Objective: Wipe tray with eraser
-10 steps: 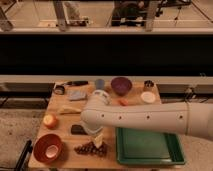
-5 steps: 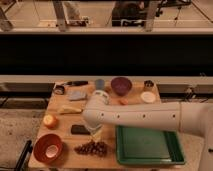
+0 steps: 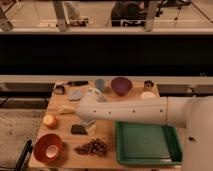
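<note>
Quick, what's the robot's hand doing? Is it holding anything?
Gripper: low over the table right beside the eraser, left of the tray; open, closed or holding cannot be told.

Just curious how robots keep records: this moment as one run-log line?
step: reach for eraser | pincer: beside eraser, on its tray side | eraser: on table, left of tray | tray: wipe not begun

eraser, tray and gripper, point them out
eraser [image 3: 77, 129]: camera view, its dark top
tray [image 3: 145, 143]: camera view, its bare green floor
gripper [image 3: 90, 128]: camera view, its tip, just right of the eraser
</note>
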Robot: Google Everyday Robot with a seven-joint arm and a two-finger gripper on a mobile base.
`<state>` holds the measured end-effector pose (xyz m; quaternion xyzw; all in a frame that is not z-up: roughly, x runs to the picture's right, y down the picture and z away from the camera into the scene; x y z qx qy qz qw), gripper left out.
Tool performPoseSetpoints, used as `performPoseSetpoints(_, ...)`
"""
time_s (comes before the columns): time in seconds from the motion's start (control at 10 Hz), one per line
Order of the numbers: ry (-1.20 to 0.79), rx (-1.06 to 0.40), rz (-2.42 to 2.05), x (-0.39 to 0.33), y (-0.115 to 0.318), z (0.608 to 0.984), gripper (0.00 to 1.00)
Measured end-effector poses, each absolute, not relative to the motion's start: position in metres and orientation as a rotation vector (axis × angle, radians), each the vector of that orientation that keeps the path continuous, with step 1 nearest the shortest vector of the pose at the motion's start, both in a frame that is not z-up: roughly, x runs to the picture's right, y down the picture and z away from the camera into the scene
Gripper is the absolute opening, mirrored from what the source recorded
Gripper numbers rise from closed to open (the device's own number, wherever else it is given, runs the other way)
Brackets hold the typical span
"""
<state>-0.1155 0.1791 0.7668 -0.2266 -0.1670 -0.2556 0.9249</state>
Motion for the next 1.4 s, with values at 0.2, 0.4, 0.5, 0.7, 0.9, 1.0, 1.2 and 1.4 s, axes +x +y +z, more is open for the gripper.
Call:
performPoseSetpoints(0.2,-0.337,-0.466,-0.507,-0.123,0.175,0.772,0.80)
performPoseSetpoints(0.4,-0.324,-0.467,-0.451,-0.124,0.175,0.777,0.80)
performPoseSetpoints(0.5,-0.311,-0.468,-0.413,-0.123,0.177,0.779,0.80)
performPoseSetpoints(0.7,-0.275,-0.463,-0.315,-0.122,0.184,0.781,0.80)
performPoseSetpoints(0.9,-0.269,-0.459,-0.277,-0.121,0.192,0.785,0.80)
performPoseSetpoints(1.0,-0.276,-0.461,-0.268,-0.120,0.196,0.788,0.80)
performPoseSetpoints(1.2,-0.291,-0.468,-0.253,-0.120,0.206,0.799,0.80)
performPoseSetpoints(1.4,-0.300,-0.472,-0.243,-0.119,0.209,0.810,0.80)
